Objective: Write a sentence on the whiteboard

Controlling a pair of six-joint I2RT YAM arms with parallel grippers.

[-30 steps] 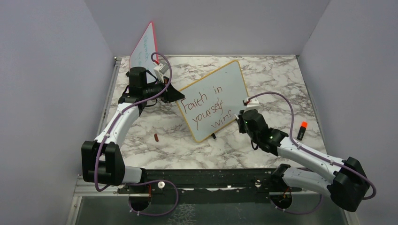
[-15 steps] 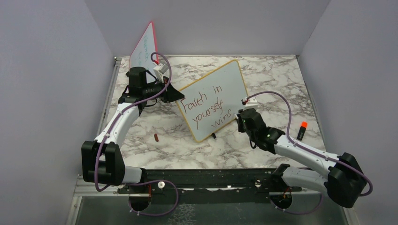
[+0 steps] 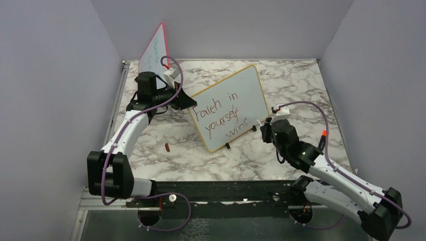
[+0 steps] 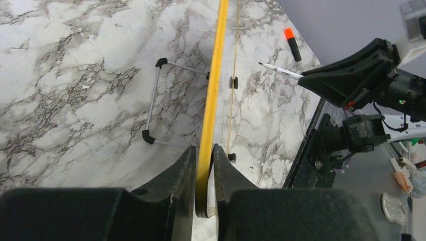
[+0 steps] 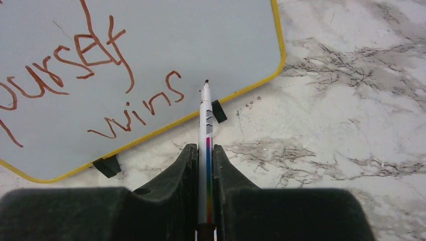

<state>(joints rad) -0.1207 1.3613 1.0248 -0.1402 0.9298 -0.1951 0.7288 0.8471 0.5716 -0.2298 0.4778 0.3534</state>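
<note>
The yellow-framed whiteboard [image 3: 236, 98] stands tilted on its black feet in the middle of the table. The sentence [image 3: 221, 116] "Faith in yourself wins" runs across it in dark red; in the right wrist view its last word "wins" [image 5: 138, 110] shows. My left gripper [image 3: 193, 104] is shut on the board's left edge, the yellow frame [image 4: 215, 75] pinched between its fingers [image 4: 186, 165]. My right gripper [image 5: 205, 148] is shut on a white marker [image 5: 205, 115]. The marker's tip hangs just off the board's lower right corner, not touching it.
A red-framed board [image 3: 156, 50] leans at the back left. An orange-capped marker [image 3: 323, 139] lies at the right, near the wall. A small dark red cap [image 3: 167, 147] lies on the marble in front of the left arm. The whiteboard's wire stand [image 4: 153, 108] sits behind it.
My right arm has drawn back to the right, taking the marker off the board's face. The left arm and the whiteboard have stayed put.
</note>
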